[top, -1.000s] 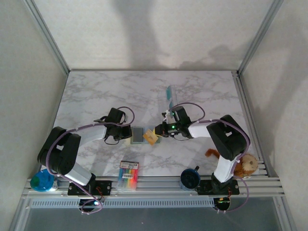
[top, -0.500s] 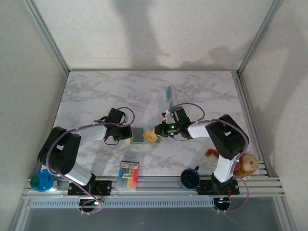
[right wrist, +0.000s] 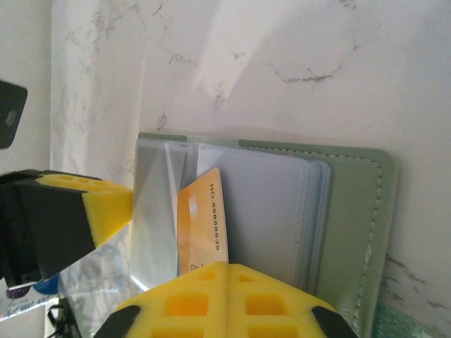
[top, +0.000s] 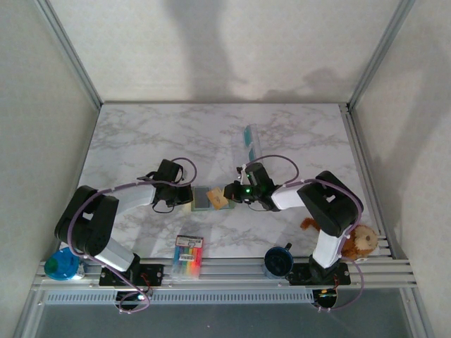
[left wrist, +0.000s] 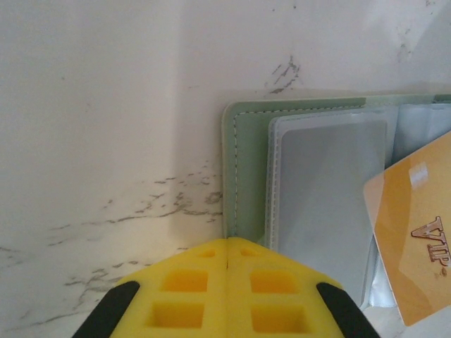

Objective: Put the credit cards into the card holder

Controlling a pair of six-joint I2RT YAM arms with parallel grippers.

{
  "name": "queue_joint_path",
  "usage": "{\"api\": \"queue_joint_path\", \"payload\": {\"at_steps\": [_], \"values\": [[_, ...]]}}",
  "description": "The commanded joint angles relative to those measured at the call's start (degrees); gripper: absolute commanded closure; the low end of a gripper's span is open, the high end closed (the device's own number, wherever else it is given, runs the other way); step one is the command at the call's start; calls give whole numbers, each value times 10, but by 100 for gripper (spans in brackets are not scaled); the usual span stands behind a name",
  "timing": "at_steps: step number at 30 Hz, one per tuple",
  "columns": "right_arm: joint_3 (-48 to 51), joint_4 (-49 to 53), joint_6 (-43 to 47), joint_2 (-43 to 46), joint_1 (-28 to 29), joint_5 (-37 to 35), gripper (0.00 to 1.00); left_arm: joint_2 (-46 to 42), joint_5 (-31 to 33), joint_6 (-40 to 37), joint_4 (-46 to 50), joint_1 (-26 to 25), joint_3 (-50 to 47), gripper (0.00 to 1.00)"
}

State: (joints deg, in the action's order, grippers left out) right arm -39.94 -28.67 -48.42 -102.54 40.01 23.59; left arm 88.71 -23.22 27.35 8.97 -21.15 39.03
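Note:
The grey-green card holder (top: 202, 199) lies open on the marble table between the two grippers, clear sleeves up (left wrist: 320, 183) (right wrist: 352, 211). My left gripper (top: 188, 197) (left wrist: 227, 243) is shut with nothing between its jaws, its tips over the holder's left edge. On the other side, my right gripper (top: 230, 193) (right wrist: 227, 266) is shut on the tan-gold credit card (top: 220, 201) (right wrist: 201, 225) (left wrist: 416, 239). That card's free end reaches in among the sleeves at the holder's fold. A clear plastic case with teal parts lies farther back on the table.
A pack of multicoloured markers (top: 188, 255) lies near the front edge. A dark blue mug (top: 278, 260) stands at the front right, with a plush toy (top: 359, 239) beside the right arm's base. A blue cup (top: 62, 265) sits at the front left corner.
My right gripper has come down a little with the tan-gold card, over the card holder's open sleeves. The left gripper has stayed put.

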Motion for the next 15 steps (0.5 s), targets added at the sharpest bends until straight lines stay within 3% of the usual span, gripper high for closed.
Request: {"api": "queue_joint_path", "payload": {"at_steps": [1, 15], "values": [[8, -5, -10, 20, 19, -77, 100, -7, -12, -2, 14, 4, -19, 95], [16, -6, -26, 26, 72, -181, 100, -12, -42, 5, -5, 3, -37, 94]]}}
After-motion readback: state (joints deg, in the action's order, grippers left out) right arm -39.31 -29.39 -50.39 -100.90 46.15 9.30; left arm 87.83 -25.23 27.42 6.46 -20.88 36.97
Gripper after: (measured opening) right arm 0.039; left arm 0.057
